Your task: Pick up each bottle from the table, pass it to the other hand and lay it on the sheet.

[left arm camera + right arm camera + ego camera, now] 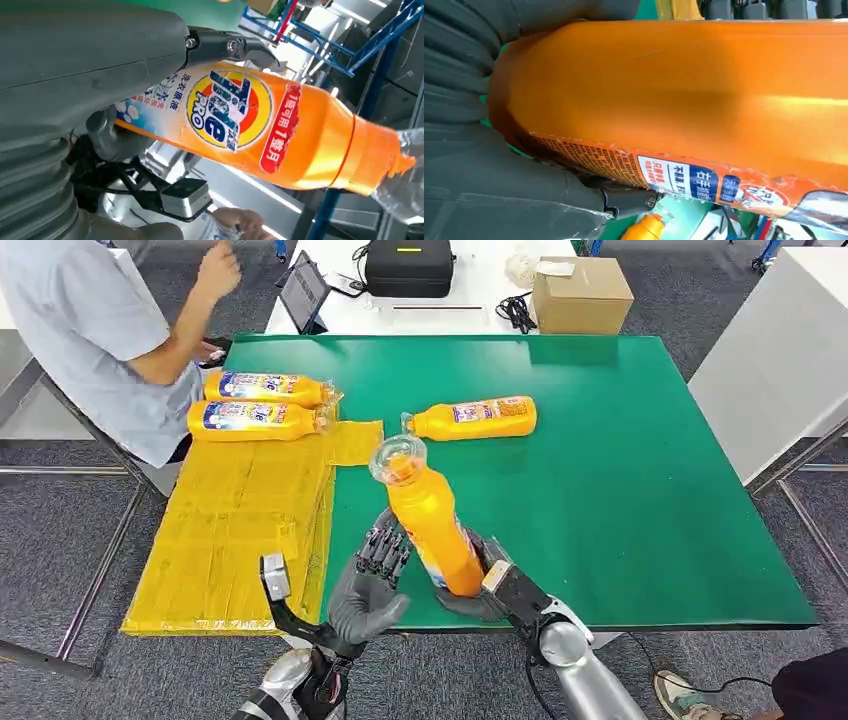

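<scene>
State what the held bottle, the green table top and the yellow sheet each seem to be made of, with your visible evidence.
Held bottle: likely glossy orange plastic, with highlights, a printed label and a clear cap.
Green table top: matte, perhaps a mat or painted board, little glare.
Yellow sheet: seemingly thin plastic film or paper, creased and wrinkled.

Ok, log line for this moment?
stage: handover | held bottle: in right hand | left hand: at its side | sheet: two bottles | table: one bottle
</scene>
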`<move>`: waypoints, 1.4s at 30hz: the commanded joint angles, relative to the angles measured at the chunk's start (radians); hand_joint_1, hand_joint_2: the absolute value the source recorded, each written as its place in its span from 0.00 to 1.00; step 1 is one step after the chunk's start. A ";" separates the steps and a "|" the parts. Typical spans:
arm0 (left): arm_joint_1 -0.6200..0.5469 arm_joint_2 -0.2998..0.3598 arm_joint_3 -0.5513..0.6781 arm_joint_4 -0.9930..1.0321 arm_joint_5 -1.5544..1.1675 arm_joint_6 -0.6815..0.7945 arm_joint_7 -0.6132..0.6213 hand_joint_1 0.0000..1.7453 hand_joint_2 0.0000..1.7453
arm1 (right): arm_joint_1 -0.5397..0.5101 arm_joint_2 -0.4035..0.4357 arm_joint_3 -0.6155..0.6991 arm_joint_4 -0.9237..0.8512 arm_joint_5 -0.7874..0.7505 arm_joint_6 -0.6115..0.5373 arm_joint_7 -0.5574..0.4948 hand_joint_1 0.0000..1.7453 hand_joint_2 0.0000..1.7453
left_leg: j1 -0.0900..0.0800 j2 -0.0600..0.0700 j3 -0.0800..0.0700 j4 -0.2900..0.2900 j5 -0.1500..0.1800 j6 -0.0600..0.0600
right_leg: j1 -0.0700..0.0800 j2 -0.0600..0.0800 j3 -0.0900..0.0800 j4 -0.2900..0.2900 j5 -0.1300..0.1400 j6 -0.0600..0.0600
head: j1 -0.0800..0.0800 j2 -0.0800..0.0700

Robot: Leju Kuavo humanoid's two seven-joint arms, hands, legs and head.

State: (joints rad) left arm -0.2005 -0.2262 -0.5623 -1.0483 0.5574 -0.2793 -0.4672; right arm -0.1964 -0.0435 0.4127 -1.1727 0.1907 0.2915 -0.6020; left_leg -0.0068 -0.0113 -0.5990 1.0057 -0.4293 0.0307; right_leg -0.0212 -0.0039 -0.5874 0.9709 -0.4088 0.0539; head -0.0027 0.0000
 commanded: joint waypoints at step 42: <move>-0.130 -0.037 0.046 0.164 -0.102 0.356 -0.052 1.00 1.00 | -0.065 0.018 0.146 0.216 -0.018 -0.015 0.050 1.00 1.00 | 0.001 0.002 0.004 0.000 -0.001 -0.002 | 0.002 0.001 0.004 -0.001 -0.001 -0.002 | 0.000 0.000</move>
State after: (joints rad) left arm -0.2767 -0.2773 -0.5215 -0.9556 0.4738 0.0564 -0.5276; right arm -0.2352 -0.0504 0.5600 -1.0369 0.1896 0.2781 -0.5615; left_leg -0.0069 -0.0112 -0.5994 1.0058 -0.4292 0.0307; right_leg -0.0212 -0.0039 -0.5877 0.9710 -0.4087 0.0539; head -0.0027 0.0000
